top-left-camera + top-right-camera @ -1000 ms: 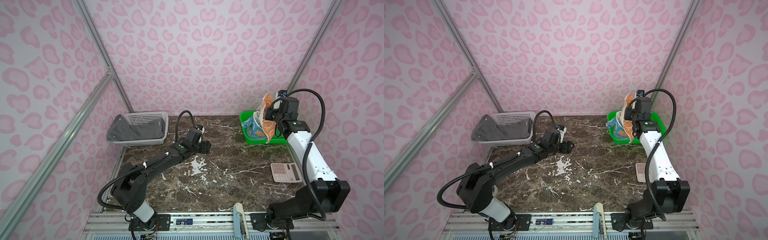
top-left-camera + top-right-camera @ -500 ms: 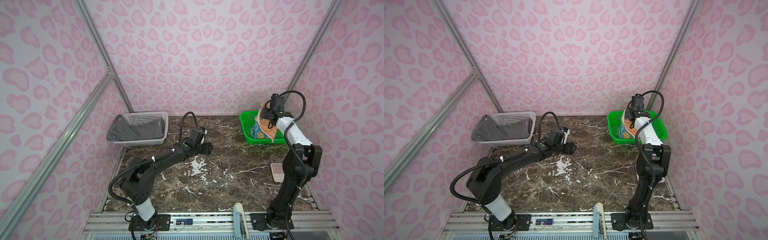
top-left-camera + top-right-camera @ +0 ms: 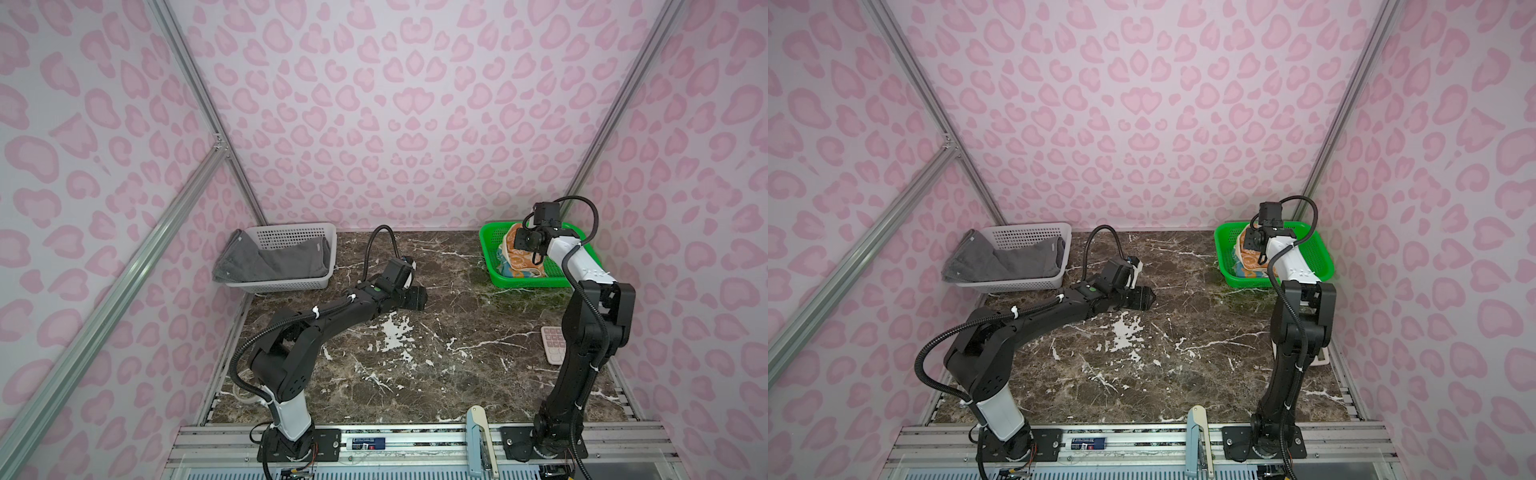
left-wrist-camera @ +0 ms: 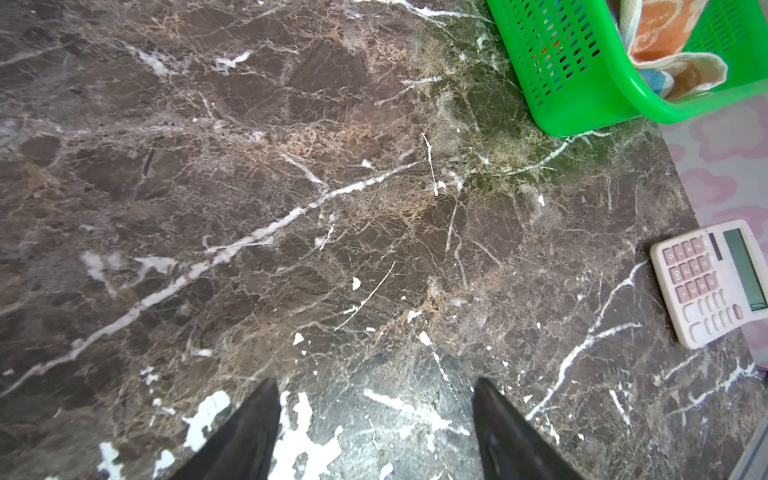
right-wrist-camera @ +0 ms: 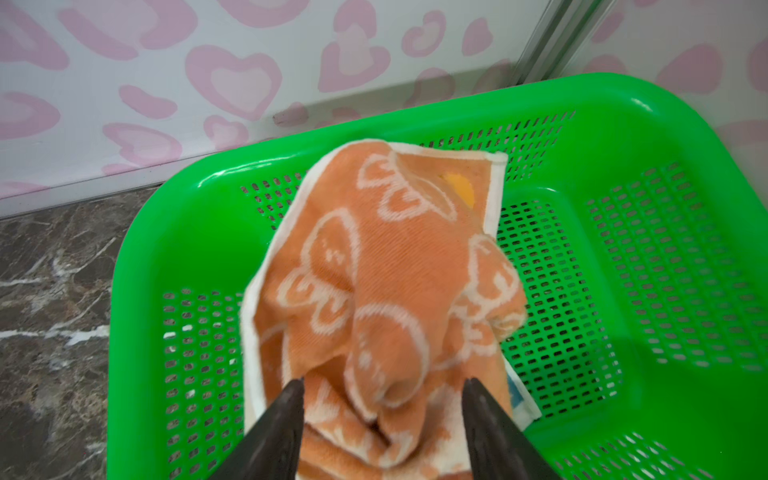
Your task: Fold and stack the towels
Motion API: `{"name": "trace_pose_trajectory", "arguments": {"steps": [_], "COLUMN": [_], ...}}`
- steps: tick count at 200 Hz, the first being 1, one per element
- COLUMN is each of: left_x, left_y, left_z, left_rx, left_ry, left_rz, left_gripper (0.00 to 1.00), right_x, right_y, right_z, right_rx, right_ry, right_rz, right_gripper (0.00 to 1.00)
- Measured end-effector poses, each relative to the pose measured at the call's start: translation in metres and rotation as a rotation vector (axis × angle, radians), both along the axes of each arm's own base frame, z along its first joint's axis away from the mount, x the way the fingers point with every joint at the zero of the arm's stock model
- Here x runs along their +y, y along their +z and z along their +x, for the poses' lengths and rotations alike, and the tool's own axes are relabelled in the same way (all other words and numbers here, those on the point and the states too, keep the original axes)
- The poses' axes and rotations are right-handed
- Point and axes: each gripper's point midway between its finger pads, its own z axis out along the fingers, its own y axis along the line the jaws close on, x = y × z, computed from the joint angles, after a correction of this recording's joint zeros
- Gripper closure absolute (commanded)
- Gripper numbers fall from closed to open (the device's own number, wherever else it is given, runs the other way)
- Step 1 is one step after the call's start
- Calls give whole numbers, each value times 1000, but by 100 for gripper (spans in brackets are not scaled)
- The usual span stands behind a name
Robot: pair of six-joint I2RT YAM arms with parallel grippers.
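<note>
Straddling the bunched orange towel (image 5: 374, 270) in the green basket (image 5: 623, 124) with right fingers (image 5: 270, 432) spread, not pinching; probably best pinching one hemmed corner, lifting slowly. Holding left fingers (image 4: 249, 436) spread over the table (image 4: 291, 187).

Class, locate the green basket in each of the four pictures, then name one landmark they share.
In a top view: green basket at the far right corner of the marble table.
In a top view: green basket at that same corner.
Left wrist: green basket partly in frame, across marble from the left gripper.
Right wrist: green basket fills most of the picture, beyond the right gripper.
Shared landmark: the orange towel inside it.
</note>
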Motion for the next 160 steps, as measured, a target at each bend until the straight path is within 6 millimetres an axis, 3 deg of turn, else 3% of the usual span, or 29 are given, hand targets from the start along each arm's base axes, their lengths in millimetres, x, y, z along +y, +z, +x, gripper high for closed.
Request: {"name": "trace_pose_trajectory", "arguments": {"steps": [33, 85, 132, 160], "left_x": [-2, -2, -2, -3], "left_y": [-1, -2, -5, -7], "left_z": [1, 1, 1, 2], "left_rx": [7, 10, 21, 24], "left_ry": [0, 1, 2, 2], "left_rz": [-2, -3, 6, 9], "left_gripper": [26, 26, 26, 26], "right_x": [14, 33, 25, 17], "right_y": [-7, -42, -63, -62], "right_z": [5, 29, 31, 27], "right_rx": [2, 57, 128, 147], "right_ry": [67, 100, 48, 24], "right_rz": [20, 5, -77, -118], "right_gripper": [24, 33, 62, 88]}}
